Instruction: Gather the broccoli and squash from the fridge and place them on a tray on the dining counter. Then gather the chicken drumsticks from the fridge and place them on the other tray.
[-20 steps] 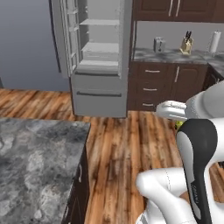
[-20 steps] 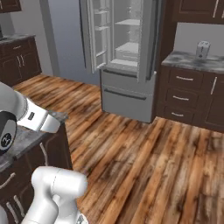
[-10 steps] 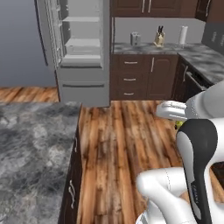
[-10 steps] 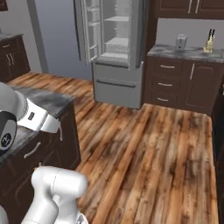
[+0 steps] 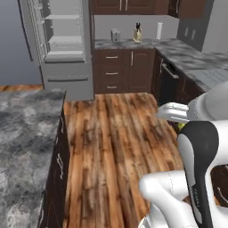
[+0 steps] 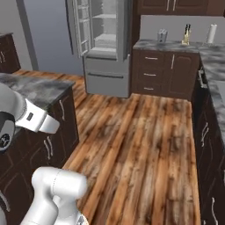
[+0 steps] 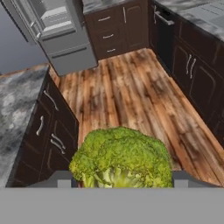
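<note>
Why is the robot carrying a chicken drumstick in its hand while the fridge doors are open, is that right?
Not quite. In the hand view, the hand holds the broccoli, green and lumpy, not a chicken drumstick. The rest is right: the fridge stands with its doors open.

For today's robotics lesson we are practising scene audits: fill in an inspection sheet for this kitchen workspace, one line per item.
Surface: grey marbled dining counter beside the robot, the part in view bare.
Job's things: broccoli carried between the end effector tips; fridge stands with its doors open, shelves look bare.
Clutter: canister, knife block and paper towel roll on the back counter.
Grippers: end effector closed on the broccoli.
Cables: nothing seen.
Surroundings: wooden floor, dark brown cabinets.
</note>
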Tool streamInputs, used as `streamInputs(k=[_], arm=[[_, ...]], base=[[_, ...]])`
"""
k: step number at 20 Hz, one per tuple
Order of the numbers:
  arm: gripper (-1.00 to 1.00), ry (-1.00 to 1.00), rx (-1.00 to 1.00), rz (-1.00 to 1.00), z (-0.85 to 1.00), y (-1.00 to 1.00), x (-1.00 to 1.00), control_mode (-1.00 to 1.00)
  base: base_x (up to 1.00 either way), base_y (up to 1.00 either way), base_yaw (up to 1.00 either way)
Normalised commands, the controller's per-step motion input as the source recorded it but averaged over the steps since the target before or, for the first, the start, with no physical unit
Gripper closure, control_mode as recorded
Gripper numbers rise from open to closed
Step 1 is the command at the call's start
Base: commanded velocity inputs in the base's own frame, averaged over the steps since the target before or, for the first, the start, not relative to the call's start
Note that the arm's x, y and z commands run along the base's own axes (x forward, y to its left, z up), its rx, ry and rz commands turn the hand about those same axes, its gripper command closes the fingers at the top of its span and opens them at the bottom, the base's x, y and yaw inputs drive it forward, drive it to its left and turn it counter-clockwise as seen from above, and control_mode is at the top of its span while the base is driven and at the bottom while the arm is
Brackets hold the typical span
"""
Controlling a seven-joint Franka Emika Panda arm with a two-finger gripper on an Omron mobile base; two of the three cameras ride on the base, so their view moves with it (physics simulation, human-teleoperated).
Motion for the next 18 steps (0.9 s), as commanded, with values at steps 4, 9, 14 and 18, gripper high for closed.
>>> streamInputs(k=[4,9,14,18], arm=[[1.00,0.00,0.00,0.00,0.00,0.00,0.00,1.00],[1.00,0.00,0.00,0.00,0.00,0.00,0.00,1.00],[1.00,0.00,0.00,0.00,0.00,0.00,0.00,1.00],[1.00,0.00,0.00,0.00,0.00,0.00,0.00,1.00]], base=[[-1.00,-0.68,-0.18],[-0.99,-0.82,-0.11],[-0.38,-1.00,-0.01],[-0.01,-1.00,0.00]])
